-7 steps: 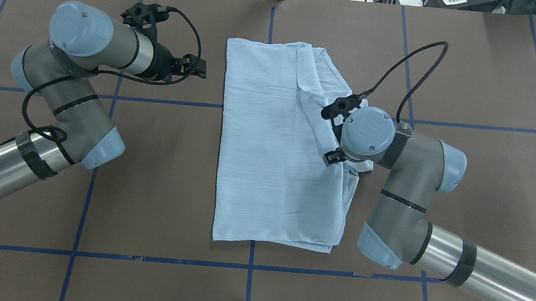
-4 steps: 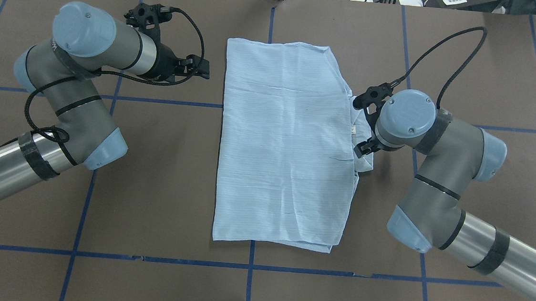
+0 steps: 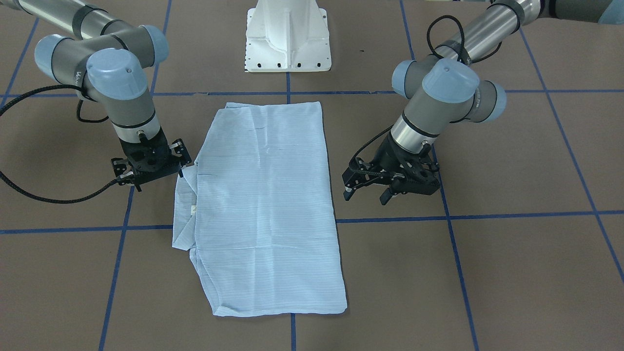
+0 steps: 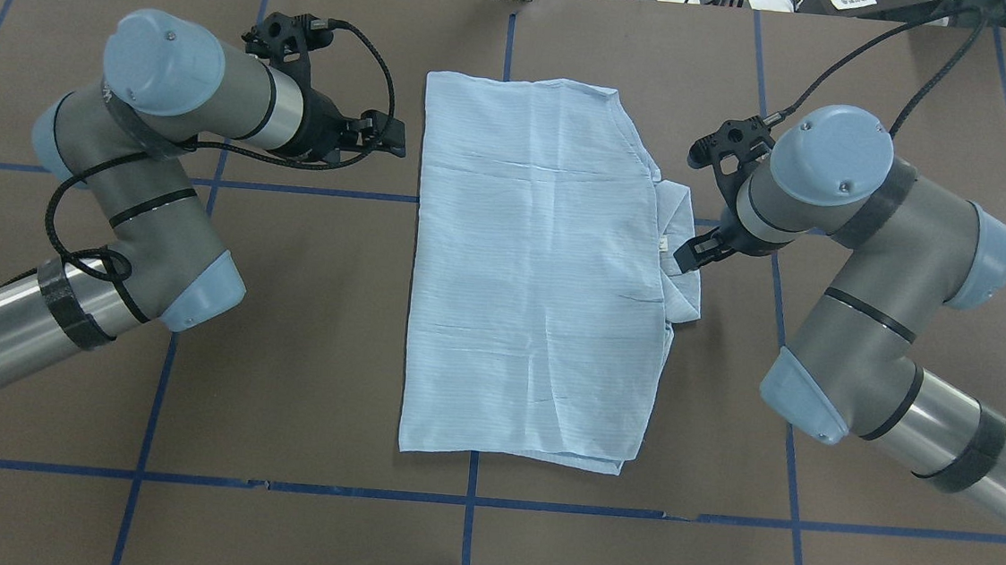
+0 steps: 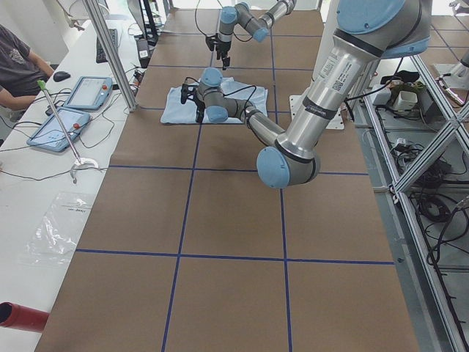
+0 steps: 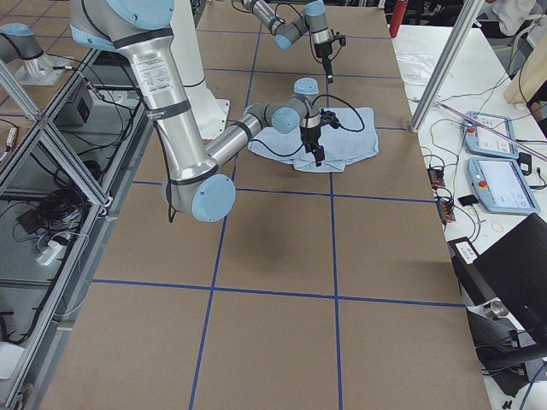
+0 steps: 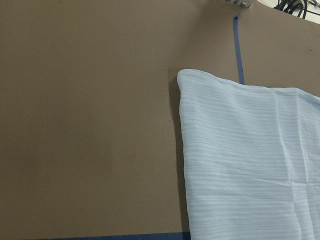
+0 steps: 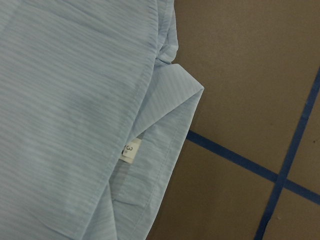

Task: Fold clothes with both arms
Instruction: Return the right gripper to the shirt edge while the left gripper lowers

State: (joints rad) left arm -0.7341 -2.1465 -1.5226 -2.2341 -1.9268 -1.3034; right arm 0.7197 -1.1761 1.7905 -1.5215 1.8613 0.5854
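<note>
The shirt (image 4: 531, 267) lies folded into a flat oblong at the worktop's (image 4: 298, 374) middle, long edges running from the robot's edge to the far edge. Its collar (image 4: 682, 292) and label (image 8: 129, 151) poke out on the right. The right hand (image 3: 151, 168) hangs just beside the collar, wide and empty. The left hand (image 3: 366, 194) hangs wide and empty near the opposite edge.
</note>
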